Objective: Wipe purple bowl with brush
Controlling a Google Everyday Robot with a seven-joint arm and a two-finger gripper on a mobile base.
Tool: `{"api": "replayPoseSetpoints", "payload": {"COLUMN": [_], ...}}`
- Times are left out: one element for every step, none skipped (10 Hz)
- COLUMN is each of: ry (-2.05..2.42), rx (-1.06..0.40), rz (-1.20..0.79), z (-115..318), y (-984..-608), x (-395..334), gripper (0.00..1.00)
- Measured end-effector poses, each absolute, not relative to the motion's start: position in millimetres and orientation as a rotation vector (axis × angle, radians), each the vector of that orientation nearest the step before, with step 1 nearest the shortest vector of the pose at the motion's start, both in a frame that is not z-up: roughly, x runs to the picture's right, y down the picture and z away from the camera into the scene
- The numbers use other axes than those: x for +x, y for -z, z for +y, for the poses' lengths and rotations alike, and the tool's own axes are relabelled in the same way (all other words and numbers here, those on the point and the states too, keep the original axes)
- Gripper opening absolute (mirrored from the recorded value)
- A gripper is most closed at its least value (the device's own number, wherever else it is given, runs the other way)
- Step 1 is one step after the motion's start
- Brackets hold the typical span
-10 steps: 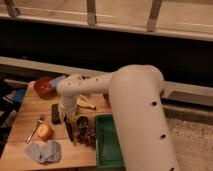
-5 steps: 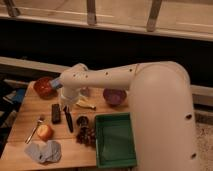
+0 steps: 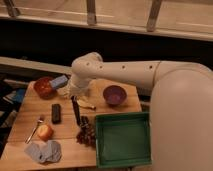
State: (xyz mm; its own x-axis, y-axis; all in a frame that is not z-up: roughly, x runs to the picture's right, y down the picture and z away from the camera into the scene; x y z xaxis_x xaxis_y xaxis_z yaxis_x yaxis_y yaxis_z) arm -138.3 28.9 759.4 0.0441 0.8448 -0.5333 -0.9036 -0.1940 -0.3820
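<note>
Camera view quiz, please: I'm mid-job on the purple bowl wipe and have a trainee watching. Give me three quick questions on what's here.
1. True or false: the brush is touching the purple bowl.
2. What lies just in front of the purple bowl, toward the camera? A) green tray B) grey cloth C) spoon
3. The gripper points down over the table, left of the purple bowl. What is it shut on?

Key:
1. False. The brush hangs left of the bowl, apart from it.
2. A.
3. The brush.
</note>
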Motion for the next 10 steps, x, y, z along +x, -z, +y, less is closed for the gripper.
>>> {"api": "replayPoseSetpoints", "payload": {"ry": [-1.607, -1.649, -1.686, -1.701, -1.703, -1.700, -1.700, -1.699, -1.702, -1.715], "rx": [-0.797, -0.801, -0.803, -0.806, -0.806, -0.808, -0.809, -0.809, -0.797, -0.778], "rz": [0.100, 0.103, 0.110, 0.111, 0.110, 0.110, 0.112, 0.114, 0.126, 0.138], "z": [25, 23, 23, 23, 23, 23, 24, 24, 26, 25], "y": [-762, -764, -766, -766, -766, -765, -766, -766, -768, -773], "x": [-115, -84, -58, -48, -47, -49, -49, -48, -46, -43], "gripper": [0.00, 0.00, 0.00, 0.00, 0.00, 0.00, 0.00, 0.00, 0.00, 0.00]}}
